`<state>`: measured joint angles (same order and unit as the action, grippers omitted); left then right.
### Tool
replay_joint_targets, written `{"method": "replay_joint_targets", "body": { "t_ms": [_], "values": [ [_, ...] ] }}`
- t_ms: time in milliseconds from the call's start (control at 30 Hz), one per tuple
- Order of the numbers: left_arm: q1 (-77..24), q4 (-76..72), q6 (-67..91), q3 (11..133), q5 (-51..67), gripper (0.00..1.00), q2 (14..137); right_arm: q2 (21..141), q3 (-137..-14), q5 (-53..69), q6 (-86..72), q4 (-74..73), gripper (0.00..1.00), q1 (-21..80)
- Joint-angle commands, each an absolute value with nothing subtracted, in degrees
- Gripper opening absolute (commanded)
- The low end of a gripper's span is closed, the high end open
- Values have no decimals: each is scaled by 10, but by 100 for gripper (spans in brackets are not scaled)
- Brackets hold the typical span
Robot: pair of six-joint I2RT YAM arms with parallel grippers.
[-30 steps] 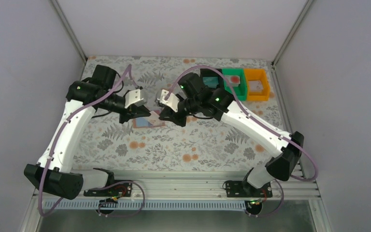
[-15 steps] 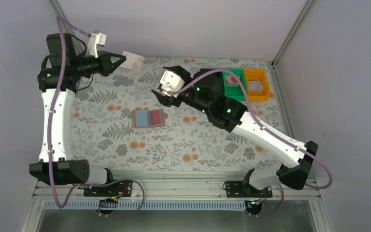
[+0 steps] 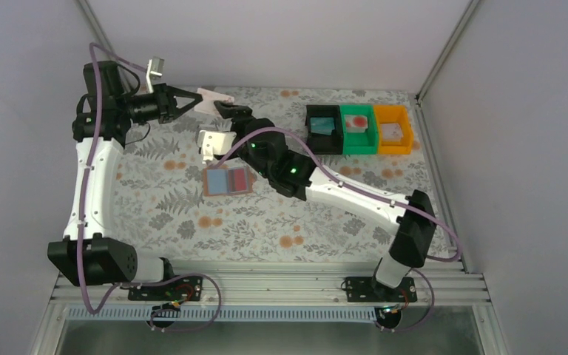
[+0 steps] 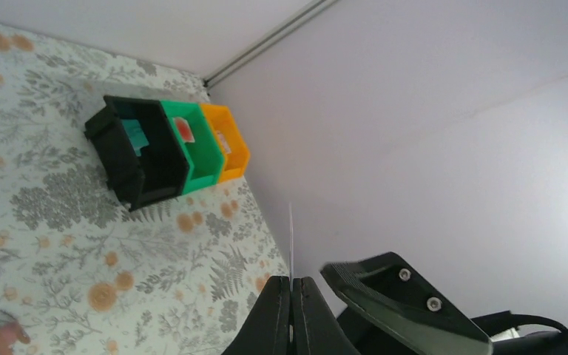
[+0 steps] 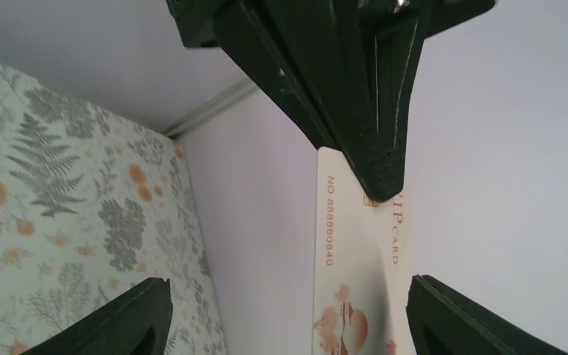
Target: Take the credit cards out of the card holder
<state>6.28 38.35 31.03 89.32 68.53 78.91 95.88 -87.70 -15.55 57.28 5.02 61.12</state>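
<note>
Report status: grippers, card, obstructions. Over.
Left gripper shut on whitish card, aloft. Right gripper open, astride it. Card holder open on table, nothing blocking.

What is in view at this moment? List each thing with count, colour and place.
held card: 1, white with reddish print, in the air at back left
holder: 1, tan edge, blue and red inside, open flat mid-table
bins: 3, black, green, orange, in a row at back right
binned cards: 3, teal in black, white with red mark in green, whitish in orange
table: 1, floral pattern, under everything
left gripper: 1, black, shut on the held card
right gripper: 1, black, open, one finger on each side of the held card, not touching it
</note>
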Motion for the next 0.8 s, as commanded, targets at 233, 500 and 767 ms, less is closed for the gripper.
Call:
{"method": "replay_joint_targets", "body": {
  "t_ms": [233, 500, 767],
  "values": [
    [66, 345, 362, 835, 709, 2, 752, 1005, -944, -263, 620, 101, 36, 614],
    [66, 341, 357, 793, 690, 3, 732, 1003, -984, -267, 560, 44, 4, 601],
    [66, 359, 284, 769, 644, 96, 734, 974, -960, -233, 487, -32, 4, 536]
  ]
}}
